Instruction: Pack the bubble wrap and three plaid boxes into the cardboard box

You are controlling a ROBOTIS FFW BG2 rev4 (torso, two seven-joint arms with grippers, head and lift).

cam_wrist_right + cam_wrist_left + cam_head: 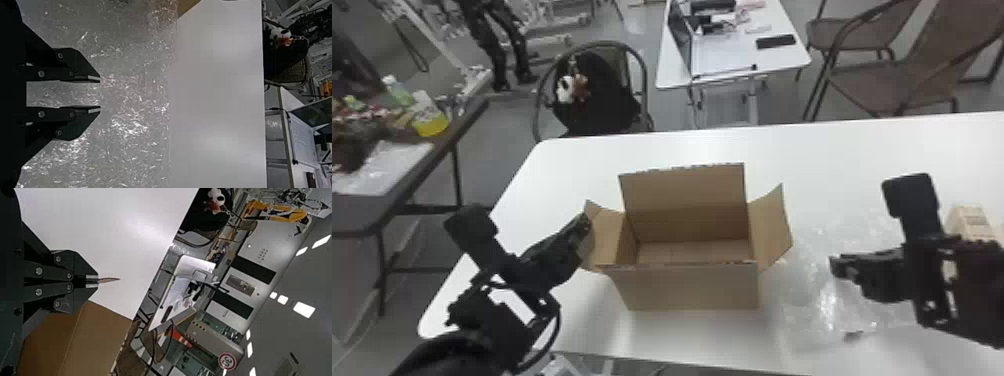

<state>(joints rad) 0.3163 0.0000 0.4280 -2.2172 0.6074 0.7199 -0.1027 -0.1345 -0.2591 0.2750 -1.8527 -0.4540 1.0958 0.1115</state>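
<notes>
Has one black arm on either side of the box [692, 290]. On its left, enters from the head view's bottom edge with the left arm [487, 320], slanting up toward the box, and grips the edge of its left flap [612, 225] in the left gripper [585, 225]. In the left wrist view, presses both fingers [81, 268] together on that edge. Right of the box, extends from the view's right edge with the right arm [967, 290], aiming the right gripper [838, 267] toward the box, apart from it. In the right wrist view, holds the two flat fingers [80, 69] spread, roughly parallel.

The left gripper's fingers [82, 269] are closed on one flap [109, 280] of the cardboard box [92, 338].
</notes>
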